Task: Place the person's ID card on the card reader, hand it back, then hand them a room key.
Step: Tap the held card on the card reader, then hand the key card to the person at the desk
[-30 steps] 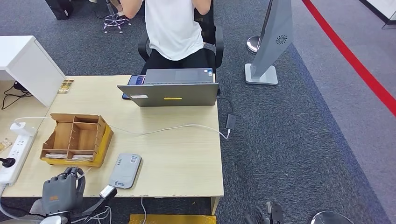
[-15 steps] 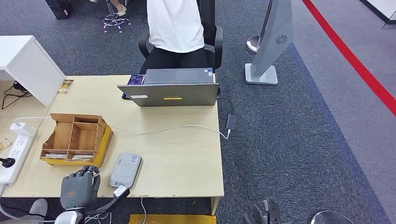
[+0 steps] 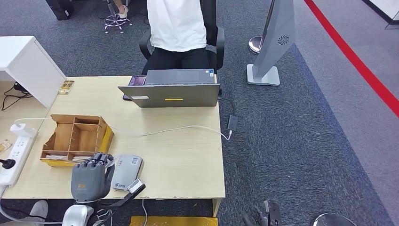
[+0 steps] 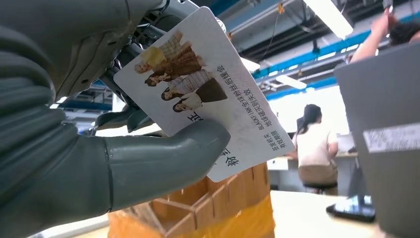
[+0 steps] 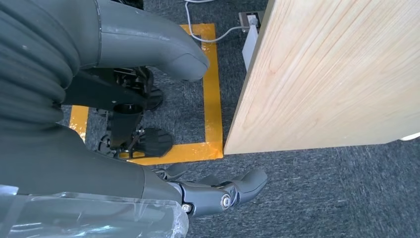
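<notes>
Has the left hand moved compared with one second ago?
Yes. The left hand, holding the ID card, has moved right and forward toward the card reader, judged against the wooden organizer.

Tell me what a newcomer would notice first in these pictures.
The left hand holds a white ID card printed with pictured people, at the desk's near edge beside the grey card reader and the wooden organizer box. Across the desk, a person in a white shirt sits behind an open grey laptop.
</notes>
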You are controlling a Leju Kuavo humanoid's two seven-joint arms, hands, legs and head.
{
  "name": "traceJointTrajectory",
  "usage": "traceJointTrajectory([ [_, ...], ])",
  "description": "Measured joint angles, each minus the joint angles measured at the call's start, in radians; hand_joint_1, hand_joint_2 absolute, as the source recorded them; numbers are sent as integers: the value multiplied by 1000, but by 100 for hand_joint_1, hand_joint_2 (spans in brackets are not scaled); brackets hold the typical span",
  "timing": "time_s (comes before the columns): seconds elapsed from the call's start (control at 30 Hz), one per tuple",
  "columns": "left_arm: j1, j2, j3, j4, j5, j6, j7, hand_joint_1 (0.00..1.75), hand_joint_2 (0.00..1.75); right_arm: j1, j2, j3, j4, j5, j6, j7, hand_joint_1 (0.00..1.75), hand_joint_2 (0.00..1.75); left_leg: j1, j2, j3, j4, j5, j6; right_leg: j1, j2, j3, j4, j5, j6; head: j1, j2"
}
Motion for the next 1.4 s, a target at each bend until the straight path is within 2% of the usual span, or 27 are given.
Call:
traceJointTrajectory([
  [0.13,-13,12,0,68,-11,3,34,175,175,0,0,0,0,2,0,-3,0,175,0,0,0,0,0,0,0,0,0,0,0,0,0,0],
  [0.5,-28,32,1,160,-13,4,46,175,175,0,0,0,0,4,4,-4,0,175,0,0,0,0,0,0,0,0,0,0,0,0,0,0],
  [0.97,-75,73,35,334,-19,-15,106,175,175,0,0,0,0,20,4,-5,0,175,0,0,0,0,1,-1,0,-1,0,0,0,0,0,0],
  [1.23,-95,95,13,264,-19,-67,151,175,175,-3,0,2,0,30,4,5,0,175,0,0,0,0,1,-1,0,-1,0,0,1,0,0,0],
  [1.4,-100,114,-7,222,-19,-44,176,175,175,-4,0,3,0,34,4,8,0,175,0,0,0,0,1,-1,0,-1,-1,0,1,-1,0,0],
])
